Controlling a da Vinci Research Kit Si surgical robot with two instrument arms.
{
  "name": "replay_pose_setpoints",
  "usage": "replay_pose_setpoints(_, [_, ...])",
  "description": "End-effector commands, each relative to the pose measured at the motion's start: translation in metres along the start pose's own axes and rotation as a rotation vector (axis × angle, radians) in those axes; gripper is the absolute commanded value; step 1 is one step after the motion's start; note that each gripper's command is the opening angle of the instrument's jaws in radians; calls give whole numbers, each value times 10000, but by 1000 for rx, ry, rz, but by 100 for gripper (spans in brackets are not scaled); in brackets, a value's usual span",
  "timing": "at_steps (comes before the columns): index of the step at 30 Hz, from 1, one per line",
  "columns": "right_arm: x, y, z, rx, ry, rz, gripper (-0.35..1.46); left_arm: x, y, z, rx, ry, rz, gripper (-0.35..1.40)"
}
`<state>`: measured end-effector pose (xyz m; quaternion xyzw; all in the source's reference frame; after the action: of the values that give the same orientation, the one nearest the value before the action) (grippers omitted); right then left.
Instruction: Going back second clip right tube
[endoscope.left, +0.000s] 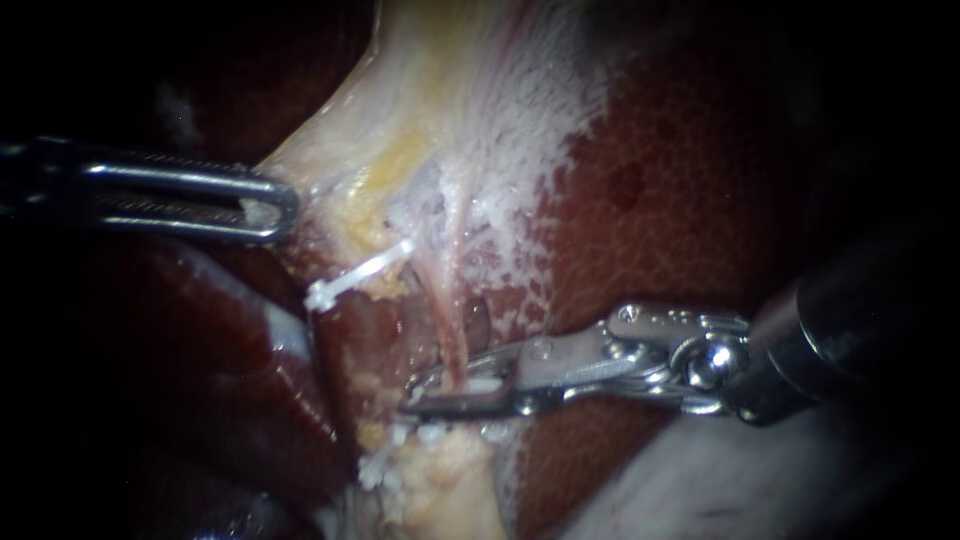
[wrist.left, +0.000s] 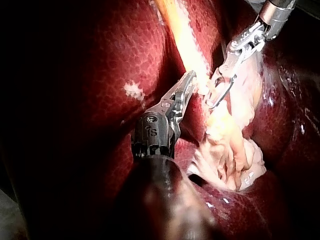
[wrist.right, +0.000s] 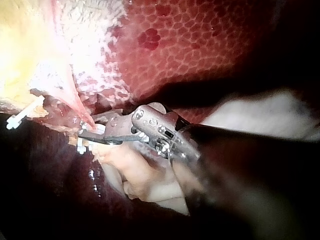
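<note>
The left instrument enters from the left, and its claw is closed on the edge of the pale tissue that runs down over the liver; both halves lie together with a bit of that tissue pinched at the tip. The right instrument enters from the right across the liver's lower part. Its claw stands open, with a clear gap between the two halves. The right tube, a thin pink strand, descends from the pale tissue and passes through that gap. A white clip shows in the gap, just beside the tube where it crosses; whether the clip is fully closed around the tube cannot be told. A separate white clip lies tilted at the lower edge of the pale tissue, between the two claws and apart from both. A lump of yellowish fat sits under the right claw, against the liver's edge.
</note>
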<state>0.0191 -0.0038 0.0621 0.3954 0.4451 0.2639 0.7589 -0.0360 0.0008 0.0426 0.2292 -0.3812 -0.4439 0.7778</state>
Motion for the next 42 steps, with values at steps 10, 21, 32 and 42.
replay_pose_setpoints(10, [-2, 1, 3, 4, 7, -1, -3, 0, -1, 0, 0, 0, 0, -35])
replay_pose_setpoints(21, [0, -2, 10, 14, 30, -58, 53, 1, -2, -1, -1, 0, 0, -35])
replay_pose_setpoints(32, [-1, -1, 6, 16, 32, -242, 60, 1, -1, -2, 0, 0, 0, -35])
replay_pose_setpoints(42, [1, -1, 18, 10, 34, -260, 60, 0, -2, 0, -1, -1, 0, -35])
